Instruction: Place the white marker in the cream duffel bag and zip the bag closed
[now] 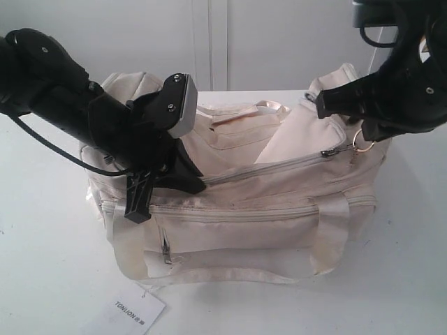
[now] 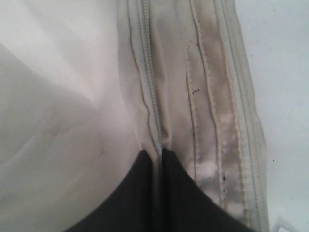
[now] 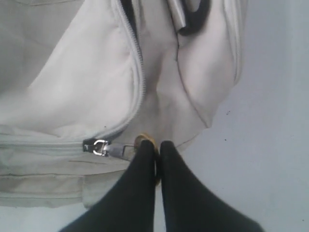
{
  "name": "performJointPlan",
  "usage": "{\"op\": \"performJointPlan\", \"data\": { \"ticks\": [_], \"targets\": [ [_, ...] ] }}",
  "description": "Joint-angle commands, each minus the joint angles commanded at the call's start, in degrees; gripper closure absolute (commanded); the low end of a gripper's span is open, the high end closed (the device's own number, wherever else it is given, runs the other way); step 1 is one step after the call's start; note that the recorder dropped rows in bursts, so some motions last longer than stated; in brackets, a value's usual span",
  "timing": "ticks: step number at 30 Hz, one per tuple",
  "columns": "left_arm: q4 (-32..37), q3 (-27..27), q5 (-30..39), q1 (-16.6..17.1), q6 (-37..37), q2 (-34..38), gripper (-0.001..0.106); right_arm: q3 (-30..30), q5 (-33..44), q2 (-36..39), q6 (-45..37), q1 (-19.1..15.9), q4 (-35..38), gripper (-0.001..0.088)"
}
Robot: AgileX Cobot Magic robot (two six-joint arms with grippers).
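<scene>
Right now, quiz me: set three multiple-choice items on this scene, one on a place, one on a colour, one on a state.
1. Where does the white paper tag lie?
A. on the table, in front of the cream duffel bag
B. on top of the bag
C. inside the bag

2. What colour is the pull ring hanging from the zipper slider?
A. red
B. gold
C. blue

3. How is the right claw?
A. wide open
B. out of view
C. shut on the pull ring

Answers: 1 A, the tag lies flat on the table by the bag's front; 2 B, it glints gold in the right wrist view; 3 C, the claw pinches the ring.
</scene>
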Motion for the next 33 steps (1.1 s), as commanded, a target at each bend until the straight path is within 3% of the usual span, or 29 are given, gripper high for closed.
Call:
{"op": "performJointPlan", "data": {
  "ticks": [8, 22, 27, 33],
  "targets": [
    [0.80, 0.00, 0.00, 0.00, 0.00, 0.00, 0.105, 0.22, -5.60, 0.00, 1.31, -2.99, -0.99, 0.0868],
    [0.80, 0.00, 0.00, 0.00, 0.00, 0.00, 0.105, 0.22, -13.96, 3.40, 6.47, -2.99, -1.53, 0.0868],
    [0.80, 0.00, 0.00, 0.00, 0.00, 0.00, 0.105, 0.22, -16.69, 3.77, 6.36, -2.99, 2.18, 0.0868],
    [0.80, 0.00, 0.00, 0.00, 0.00, 0.00, 0.105, 0.22, -19.29, 5.47, 2.74, -2.89, 11.65, 0.0868]
  ]
}}
